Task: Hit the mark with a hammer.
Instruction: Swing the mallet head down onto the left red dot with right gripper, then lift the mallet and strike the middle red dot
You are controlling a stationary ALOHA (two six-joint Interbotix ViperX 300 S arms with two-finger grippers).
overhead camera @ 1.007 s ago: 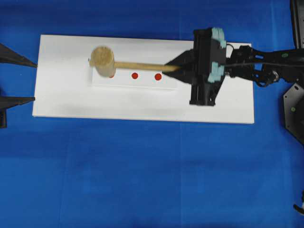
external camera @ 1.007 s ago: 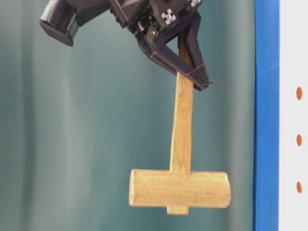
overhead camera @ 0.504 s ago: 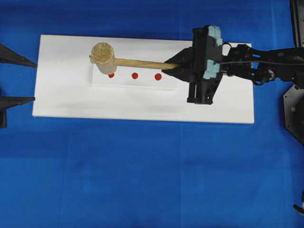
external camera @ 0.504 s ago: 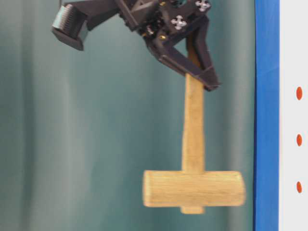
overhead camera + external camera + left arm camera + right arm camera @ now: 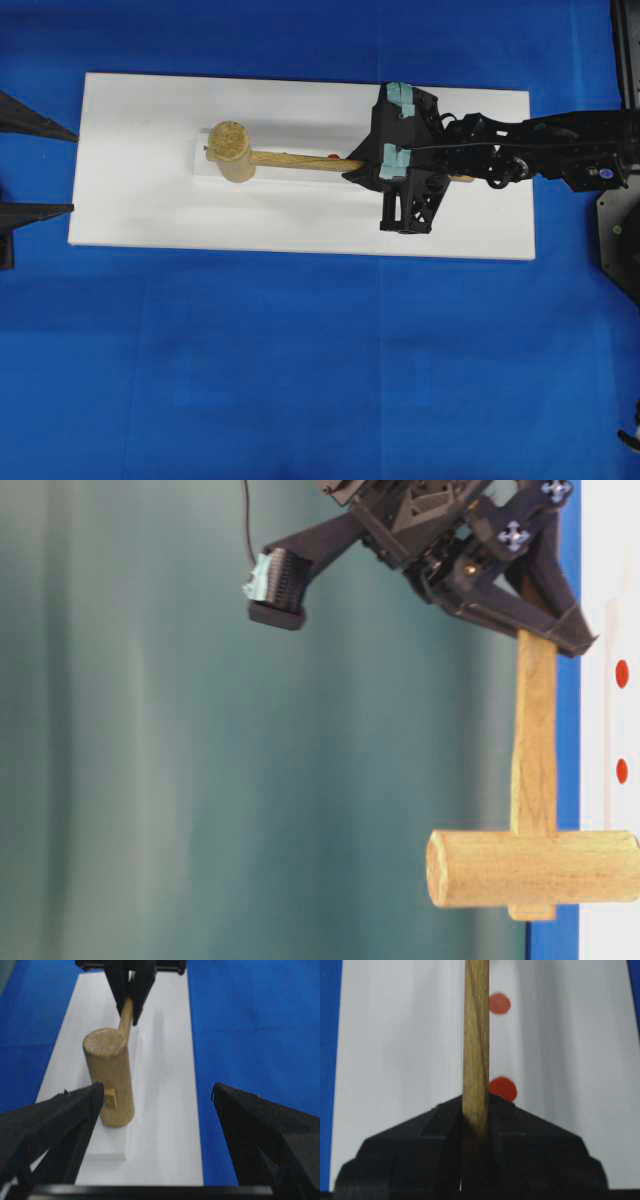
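1. A light wooden hammer (image 5: 262, 157) is seen from above, lying across a white rectangular board (image 5: 140, 200) on a blue table surface (image 5: 300, 360).
2. The hammer's head (image 5: 230, 150) is a thick, pale cylinder with a grainy round end face. In the left wrist view it is shown resting on the near end of a raised white strip (image 5: 112, 1147).
3. A long, flat wooden handle (image 5: 295, 160) with darker grain lines is seen running from the head toward the right of the overhead view.
4. The far end of the handle is pinched between the pressed-together black fingers of the right gripper (image 5: 362, 168), as is shown most plainly in the right wrist view.
5. The mark itself cannot be made out; the end of the strip where it would lie is covered by the hammer's head.
6. Two small red dots (image 5: 500, 1003) are shown on the strip in the right wrist view, just beside the handle, the nearer one touching the gripper's edge.
7. The left gripper (image 5: 155, 1120) is held spread wide at the left end of the board, its two black fingers (image 5: 55, 1120) well apart and nothing between them; the hammer's head is framed in the gap ahead of them.
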